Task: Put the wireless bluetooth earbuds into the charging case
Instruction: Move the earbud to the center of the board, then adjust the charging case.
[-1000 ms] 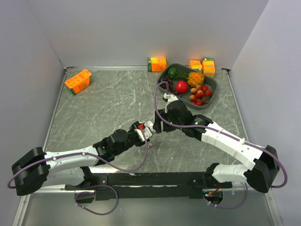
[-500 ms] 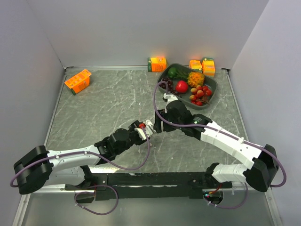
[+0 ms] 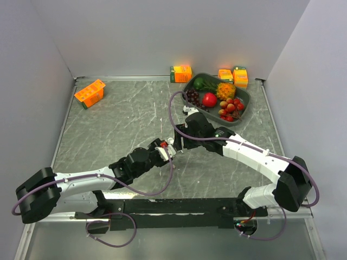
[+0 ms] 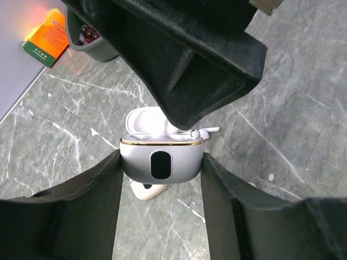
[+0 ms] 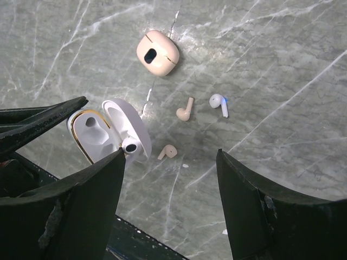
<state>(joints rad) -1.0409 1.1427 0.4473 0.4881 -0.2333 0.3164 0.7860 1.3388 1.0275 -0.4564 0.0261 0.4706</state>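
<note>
Left gripper was partly closed, clamping the white charging case by its 2 sides, lid open; 1 white earbud lay at the case's rim, stem poking out past the side. Right gripper hung just above the case, jaws wide, holding nothing. Loose on the marble tabletop beside the case: 1 beige earbud; second beige earbud nearer the lid; second white earbud just beyond them; closed beige case lay further off, apart from all 3.
</note>
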